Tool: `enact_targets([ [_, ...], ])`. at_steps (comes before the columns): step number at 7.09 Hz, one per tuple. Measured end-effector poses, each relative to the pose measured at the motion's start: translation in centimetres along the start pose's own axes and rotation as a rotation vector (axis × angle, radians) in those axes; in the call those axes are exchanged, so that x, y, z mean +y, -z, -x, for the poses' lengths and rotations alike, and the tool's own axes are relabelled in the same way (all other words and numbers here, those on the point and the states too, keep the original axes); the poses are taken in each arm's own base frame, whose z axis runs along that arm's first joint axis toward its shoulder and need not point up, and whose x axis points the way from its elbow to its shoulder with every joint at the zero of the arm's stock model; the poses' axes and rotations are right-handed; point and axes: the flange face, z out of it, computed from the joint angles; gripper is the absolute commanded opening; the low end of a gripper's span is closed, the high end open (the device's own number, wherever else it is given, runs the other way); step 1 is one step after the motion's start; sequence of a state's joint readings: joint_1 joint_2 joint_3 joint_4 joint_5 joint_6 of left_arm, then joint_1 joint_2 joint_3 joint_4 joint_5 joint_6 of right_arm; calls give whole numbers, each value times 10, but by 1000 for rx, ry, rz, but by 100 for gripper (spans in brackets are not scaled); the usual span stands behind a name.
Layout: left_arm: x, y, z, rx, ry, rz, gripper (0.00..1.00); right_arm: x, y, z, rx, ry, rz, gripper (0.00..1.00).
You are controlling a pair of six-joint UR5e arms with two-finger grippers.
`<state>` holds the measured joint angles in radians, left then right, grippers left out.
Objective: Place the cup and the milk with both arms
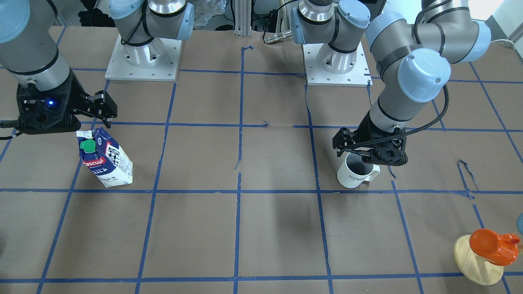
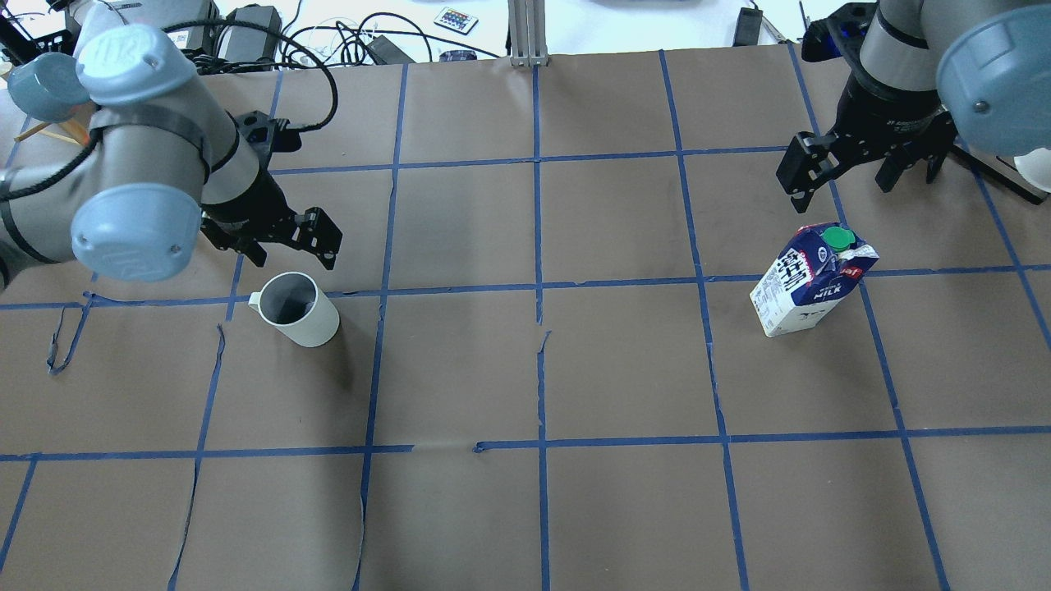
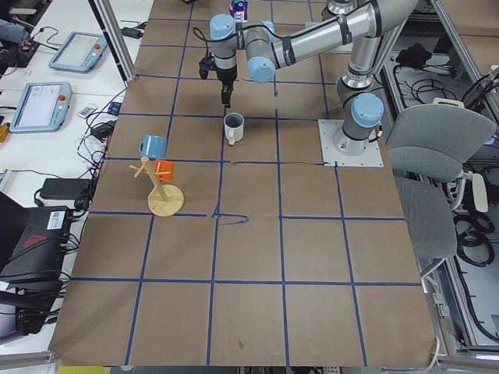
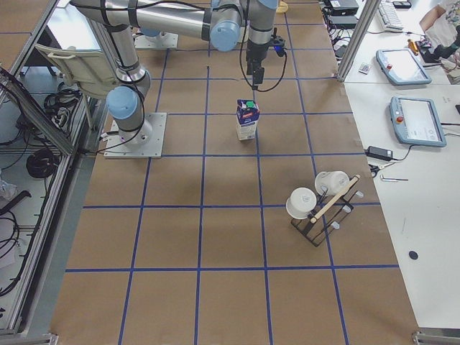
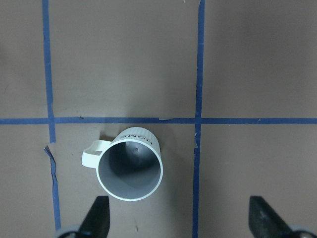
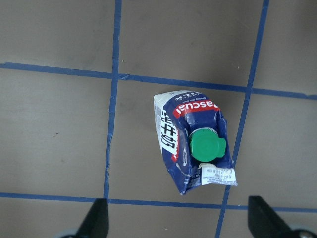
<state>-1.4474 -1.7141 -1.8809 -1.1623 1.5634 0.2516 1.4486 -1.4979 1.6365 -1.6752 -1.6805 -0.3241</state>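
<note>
Left fingers point(image 5: 97, 219) hang spread wide and empty above the cup point(image 2: 296, 310), touching nothing. To the cup's left, at the end of the table point(image 2: 460, 369), a wooden stand point(image 3: 165, 204) carries an orange mug point(image 1: 492, 247) and a blue mug point(image 3: 152, 146). The cup stands upright on the brown paper, its dark inside open to the wrist camera. Its handle is turned toward that left end, and "HOME" lettering shows on its side. It sits just inside a crossing of the blue tape lines point(image 2: 538, 246). In the wrist view it lies closer to one finger than the other. Well apart from it, in the table's right half, the milk point(image 2: 809, 283) stands upright with its green cap point(image 6: 207, 147) on top and a red "Pascual" label beside the cap. A tape line runs close by its base. Above it hang the right fingers point(image 6: 262, 218), likewise wide apart and holding nothing, with a clear gap down to the cap. At the right end, a dark rack point(image 4: 316, 219) holds white cups point(image 4: 300, 203).
</note>
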Motion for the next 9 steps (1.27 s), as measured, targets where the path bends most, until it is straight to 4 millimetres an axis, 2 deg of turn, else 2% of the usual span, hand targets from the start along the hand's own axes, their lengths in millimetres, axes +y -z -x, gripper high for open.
enact_targets([
  [2, 1, -37, 9, -16, -111, 47, 63, 2, -36, -15, -5, 75, 19, 100],
  [3, -1, -49, 10, -16, -136, 69, 1, 8, -56, -30, -15, 91, 24, 100],
  [5, -5, -59, 12, -15, -146, 86, 0, 15, -79, -45, -17, 77, 18, 100],
  [7, -6, -59, 13, -18, -145, 84, 0, 15, -82, -42, -47, 5, 7, 100],
  [9, -11, -49, 7, -25, -83, 67, 0, 13, -81, -38, -79, -46, -9, 100],
])
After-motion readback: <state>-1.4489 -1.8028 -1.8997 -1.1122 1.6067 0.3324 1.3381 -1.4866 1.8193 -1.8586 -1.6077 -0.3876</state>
